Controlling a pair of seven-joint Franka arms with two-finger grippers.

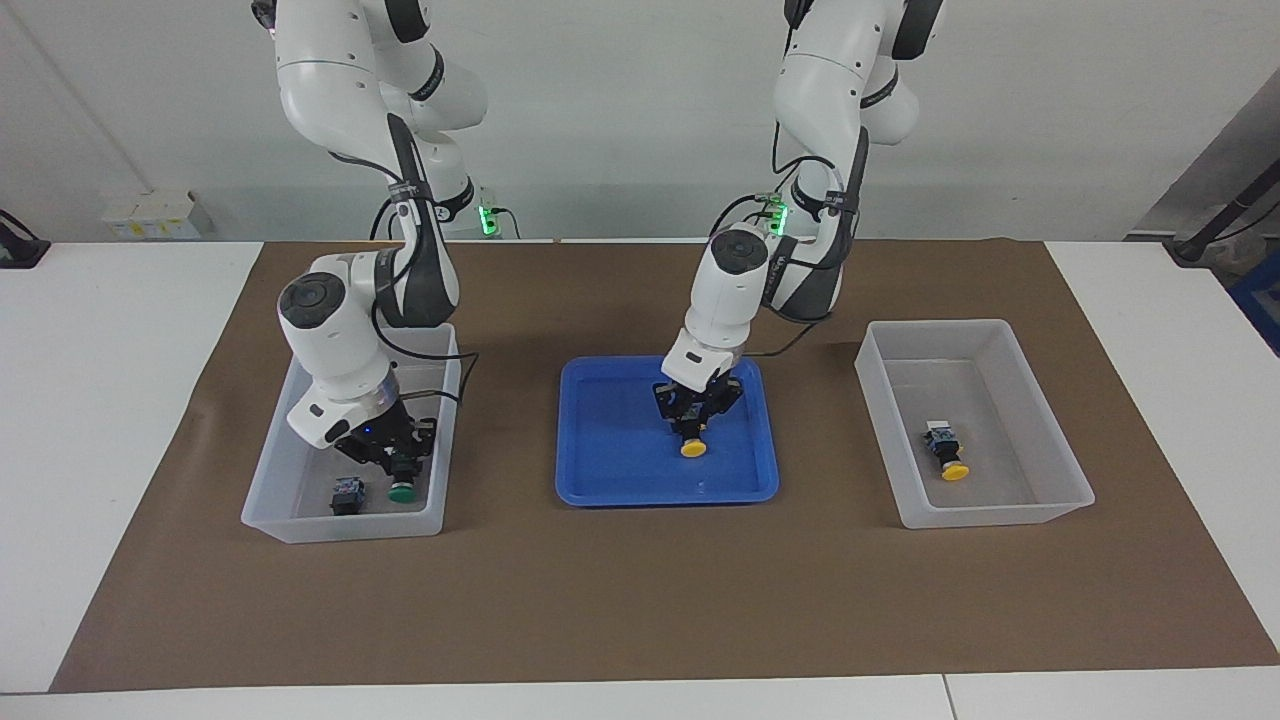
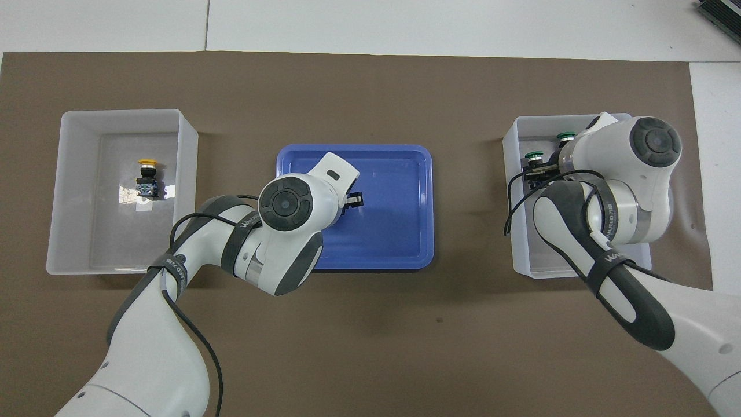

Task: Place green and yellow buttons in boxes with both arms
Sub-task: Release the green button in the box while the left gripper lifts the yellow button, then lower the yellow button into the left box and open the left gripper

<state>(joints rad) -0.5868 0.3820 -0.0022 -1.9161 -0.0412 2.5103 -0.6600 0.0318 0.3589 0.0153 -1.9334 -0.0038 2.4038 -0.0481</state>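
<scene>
Here, left gripper [image 1: 696, 420] bent down over blue tray [image 1: 600, 470] — fingers gripping yellow button [image 1: 692, 446], right gripper [image 1: 398, 462] inside box [image 1: 270, 500], gripping green button [image 1: 401, 490].

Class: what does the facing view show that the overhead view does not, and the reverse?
Only the facing view shows the yellow-capped button at the left tool over the shallow blue tray. Only the overhead view shows both green caps, one on the green-capped button nearest the box wall. Both show the loose yellow-capped button in its translucent whitish box and the right tool.
</scene>
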